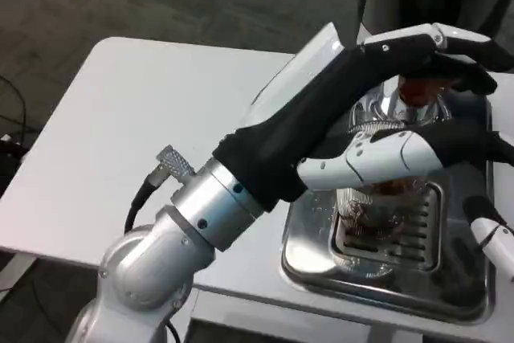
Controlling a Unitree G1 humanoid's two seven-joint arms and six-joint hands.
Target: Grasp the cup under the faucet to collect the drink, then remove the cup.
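A clear cup point(384, 202) with brownish drink in it stands on the slotted grille of a steel drip tray point(321, 267). It is under a chrome faucet point(405, 98) with a reddish part. My left hand point(401, 110) reaches in from the lower left and is above the cup. Its thumb point(385, 158) lies across the faucet's near side and its fingers point(438, 46) pass behind, around the faucet. The cup's upper part is hidden by the thumb. A small part of my right hand point(491, 238) shows at the right edge beside the tray; its pose is unclear.
The white table point(136, 134) stretches out to the left, with its front edge near my left forearm point(185, 230). The dispenser's body point(321, 62) rises behind the tray. Dark carpet lies beyond the table.
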